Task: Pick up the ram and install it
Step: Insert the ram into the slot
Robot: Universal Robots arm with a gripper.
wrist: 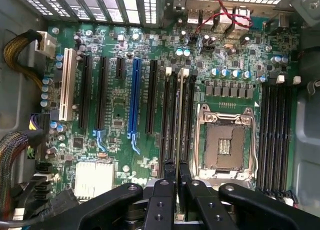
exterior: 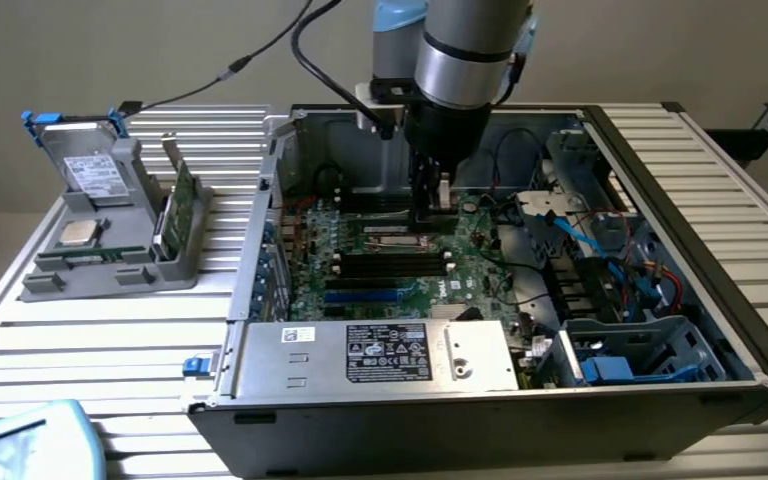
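Getting pinched edge-on right now: the long, narrow green ram stick (wrist: 179, 115), with the black jaws being squeezed almost shut across its thin faces. It's being hung over the black memory slots (wrist: 167, 110), just beside the empty silver processor socket (wrist: 222, 140) on the green motherboard (wrist: 120, 105). Whether a slot is being touched can't be told. It's probably light and stiff but easily cracked by twisting, so it's best being gripped by the flat sides, contacts left clear.

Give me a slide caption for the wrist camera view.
Gripper shut on the ram, edge-on and lined up with the memory slots beside the empty processor socket.
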